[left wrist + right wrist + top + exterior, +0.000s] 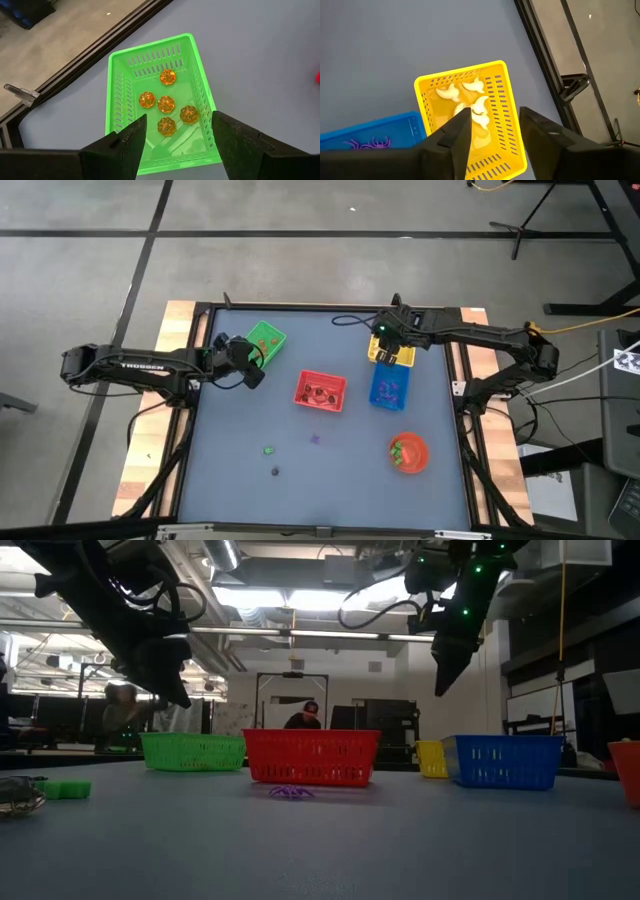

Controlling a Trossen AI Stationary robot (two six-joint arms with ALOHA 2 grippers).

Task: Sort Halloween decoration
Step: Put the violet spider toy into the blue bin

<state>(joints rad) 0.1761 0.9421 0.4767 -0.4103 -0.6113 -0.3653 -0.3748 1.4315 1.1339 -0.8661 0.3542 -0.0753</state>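
Dark fingers of the right gripper stood parted and empty over the yellow basket of white ghost trinkets near the surface's far right edge, so the drop looked done and a straight lift should clear the rim. The left gripper hung spread and empty above the green basket of orange pumpkins. Loose green trinket and purple trinket lay on open surface toward the near edge, with clear room between baskets.
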